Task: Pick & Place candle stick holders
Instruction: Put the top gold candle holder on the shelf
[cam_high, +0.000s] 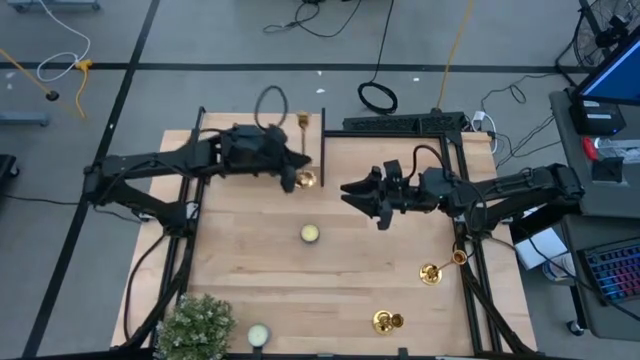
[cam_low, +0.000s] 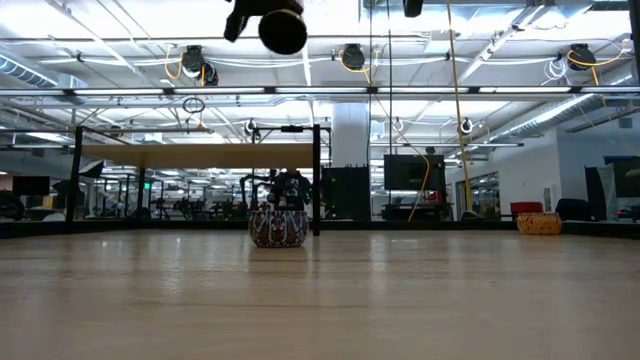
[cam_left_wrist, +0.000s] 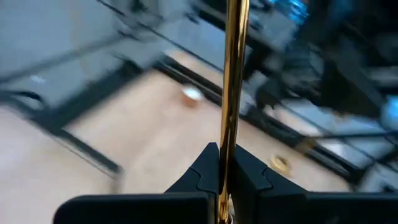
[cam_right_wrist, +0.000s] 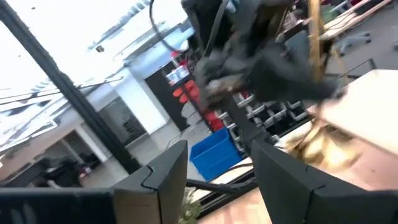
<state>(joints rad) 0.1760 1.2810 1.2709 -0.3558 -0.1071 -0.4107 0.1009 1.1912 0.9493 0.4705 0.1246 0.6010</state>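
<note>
The left gripper (cam_high: 296, 172) hangs above the far part of the bench (cam_high: 260, 280), near the middle of its far edge, and is clamped on the thin stem of a gold candle stick holder (cam_high: 306, 179); in the left wrist view the shiny stem (cam_left_wrist: 233, 93) runs straight up from between the two closed fingers (cam_left_wrist: 202, 171). The right gripper (cam_high: 356, 193) is raised over the bench just right of centre, facing the left arm, and its two dark fingers (cam_right_wrist: 163, 171) stand apart with nothing between them. A second candle stick holder (cam_high: 441, 266) stands upright close to the right edge, and a third (cam_high: 387, 321) rests near the near edge, right of the middle. A pale tealight candle (cam_high: 310, 233) sits near the centre of the bench, another (cam_high: 259, 335) at the near edge beside a potted plant (cam_high: 195, 325) in the near left corner.
</note>
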